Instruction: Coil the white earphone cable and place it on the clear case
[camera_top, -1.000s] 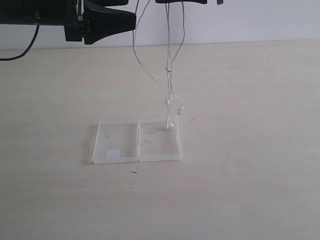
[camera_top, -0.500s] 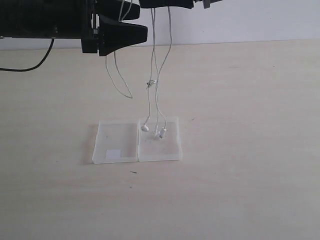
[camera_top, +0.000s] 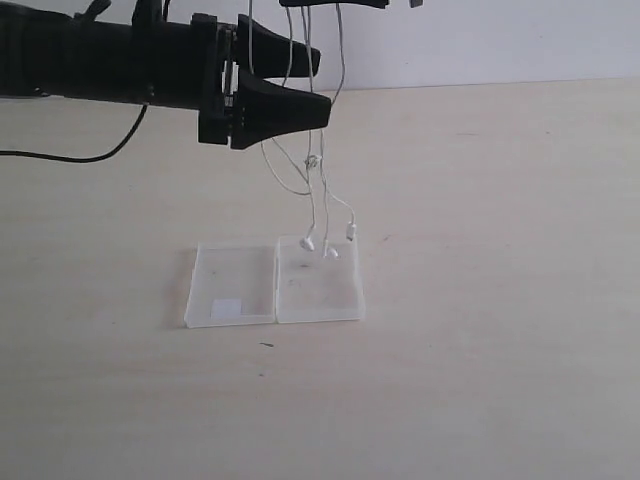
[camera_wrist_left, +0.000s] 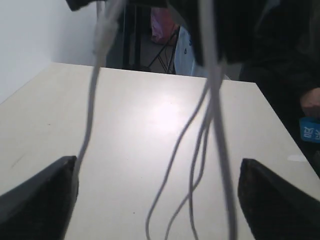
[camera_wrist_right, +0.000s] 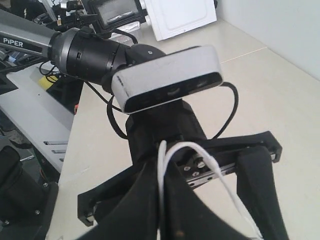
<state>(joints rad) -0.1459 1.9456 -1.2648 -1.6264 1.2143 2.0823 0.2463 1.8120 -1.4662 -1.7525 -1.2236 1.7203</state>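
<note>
Thin white earphone cable (camera_top: 313, 162) hung plumb, right fingers (camera_top: 340, 3) pinching it | left fingers (camera_top: 290, 108) wide astride | earbuds (camera_top: 308, 243) over clear plastic case (camera_top: 235, 275)

The exterior view is bright and evenly lit, with only faint shadows on the tabletop (camera_top: 480, 380). In the left wrist view a pale glare patch sits mid-tabletop, and the white earphone cable (camera_wrist_left: 218, 125), close to the lens, is heavily blurred. The right wrist view is sharper.
</note>
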